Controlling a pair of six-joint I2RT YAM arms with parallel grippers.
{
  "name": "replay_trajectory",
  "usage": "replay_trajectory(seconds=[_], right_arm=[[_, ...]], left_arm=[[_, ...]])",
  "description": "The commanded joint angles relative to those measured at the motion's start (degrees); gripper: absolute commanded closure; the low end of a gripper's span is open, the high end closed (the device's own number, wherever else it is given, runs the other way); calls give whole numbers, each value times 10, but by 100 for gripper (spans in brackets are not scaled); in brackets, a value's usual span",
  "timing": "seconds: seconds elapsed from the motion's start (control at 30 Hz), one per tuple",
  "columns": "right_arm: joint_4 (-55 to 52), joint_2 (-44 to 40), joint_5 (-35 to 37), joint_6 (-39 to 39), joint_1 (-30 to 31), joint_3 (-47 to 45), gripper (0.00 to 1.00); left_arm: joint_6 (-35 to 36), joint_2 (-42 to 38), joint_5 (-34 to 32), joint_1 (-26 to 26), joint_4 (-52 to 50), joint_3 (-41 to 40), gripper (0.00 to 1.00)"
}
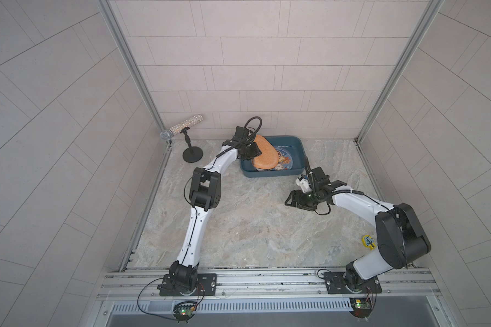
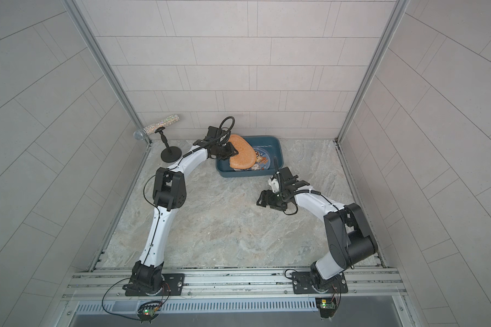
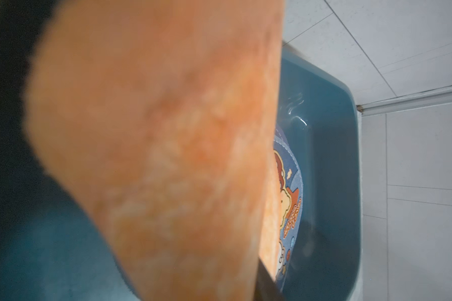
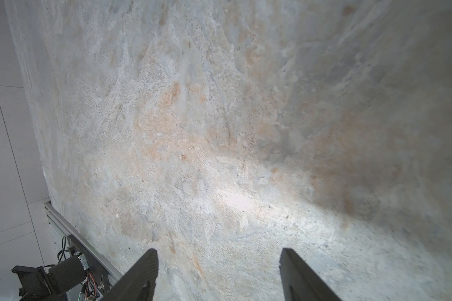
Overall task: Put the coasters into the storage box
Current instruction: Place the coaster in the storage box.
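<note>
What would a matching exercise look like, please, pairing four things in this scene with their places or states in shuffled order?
Things:
1. orange coaster
2. blue cartoon coaster
3. microphone stand
4. right gripper

Places or states:
A. open, over bare table
B. lying low in the storage box, partly covered
C. standing at the table's far left corner
D. tilted, sticking up over the box rim

Pairs: 1-D, 2-B, 3-C, 4-A.

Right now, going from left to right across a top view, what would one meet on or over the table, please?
In order: microphone stand → orange coaster → right gripper → yellow sticker.
</note>
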Motion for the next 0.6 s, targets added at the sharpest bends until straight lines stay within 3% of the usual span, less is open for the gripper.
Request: replay_trajectory(seconds=[0.0, 0.13, 0.17, 0.2, 0.4, 0.57], right_arm=[[-5, -10, 1, -2, -2, -5, 24], [-4, -14, 1, -1, -2, -8, 24], [-4, -15, 2, -1, -2, -8, 24], [-4, -17, 3, -1, -2, -9, 24], [-14, -26, 18, -14, -3, -1, 23], [-27, -31, 43, -55, -14, 14, 19]], left_arm=[[18, -29, -26, -3, -37, 11, 39], [27, -50, -33, -6, -47, 7, 19], [29, -55, -36, -7, -49, 4, 4], [31, -63, -37, -8, -50, -1, 0], [40, -123, -42, -21, -25, -60, 0], [77, -222, -54, -27, 13, -171, 0]])
